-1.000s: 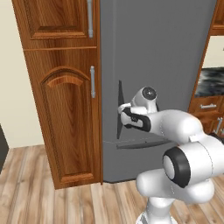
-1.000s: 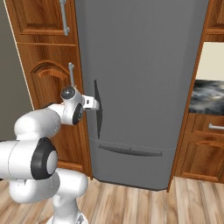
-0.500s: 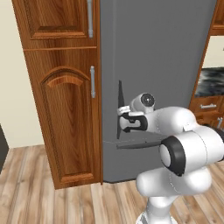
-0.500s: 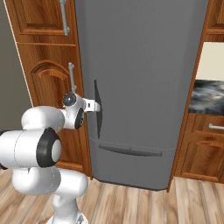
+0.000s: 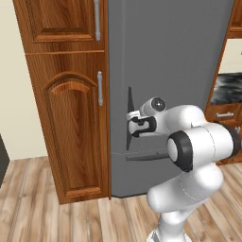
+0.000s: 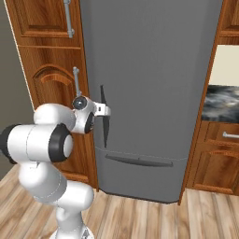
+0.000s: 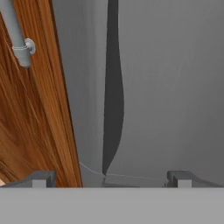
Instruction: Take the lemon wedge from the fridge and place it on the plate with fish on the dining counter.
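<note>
1. Fridge (image 5: 175, 71) stood shut, a plain grey front between brown cupboards (image 5: 71, 118).
2. Gripper (image 7: 109, 178) was at the fridge's dark upright handle (image 7: 113, 96), low on the door's left edge.
3. Jaws stood wide apart, grasping nothing; in the hand view the handle rose between the two fingertips (image 7: 39, 178), with no contact visible.
4. Lemon wedge, plate and dining counter could not be located from these views.
5. Horizontal drawer handle (image 6: 137, 161) lay below the gripper.
</note>
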